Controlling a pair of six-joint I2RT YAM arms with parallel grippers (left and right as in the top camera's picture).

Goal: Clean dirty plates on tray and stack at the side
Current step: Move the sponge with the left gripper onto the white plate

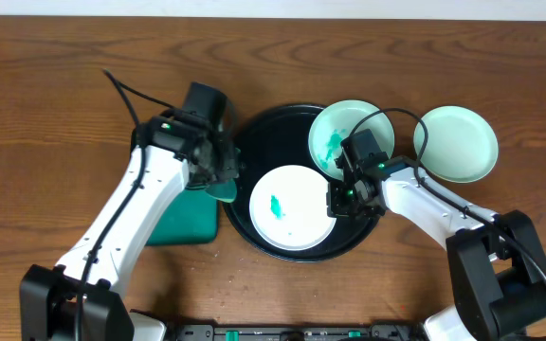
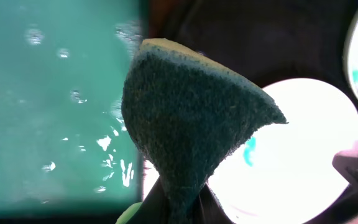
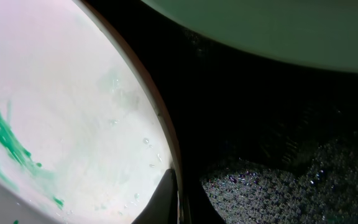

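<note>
Starting at the far left, the green tray (image 1: 183, 223) is sitting beside the black tray (image 1: 245, 142), wet and close for dipping. My left gripper (image 1: 218, 180) is pinching the sponge (image 2: 191, 118) tight by its lower end, so the broad scrubbing face is hanging free over the gap between the two trays. I'm judging it's heading for the white plate (image 1: 292, 208) lying flat in the black tray, its teal smear (image 1: 276, 205) waiting. My right gripper (image 1: 335, 201) is clamping narrow on that plate's right rim, likely steadying it so it won't slide under the scrubbing. Behind it, a smeared mint plate (image 1: 335, 133) is resting at the tray's back rim. Furthest right, a clean-looking plate (image 1: 456, 142) is lying on the table (image 1: 64, 57), starting the stack.
</note>
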